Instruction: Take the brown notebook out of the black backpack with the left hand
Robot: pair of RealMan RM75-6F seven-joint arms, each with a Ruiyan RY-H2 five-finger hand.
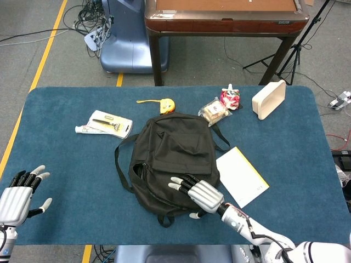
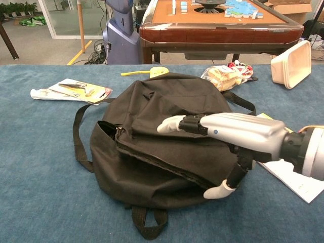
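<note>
The black backpack (image 1: 170,159) (image 2: 152,131) lies flat in the middle of the blue table, its zipper gaping on the left side. No brown notebook shows; the inside of the bag is dark. My right hand (image 1: 196,193) (image 2: 238,139) hovers over the backpack's near right part, fingers spread and stretched toward the left, holding nothing. My left hand (image 1: 19,194) floats open at the table's near left corner, far from the bag, and appears only in the head view.
A white sheet with a yellow edge (image 1: 241,176) lies right of the bag. Behind it are a snack packet (image 1: 214,111), a red pouch (image 1: 230,98), a beige box (image 1: 269,99), a yellow tape measure (image 1: 162,103) and a razor pack (image 1: 107,124).
</note>
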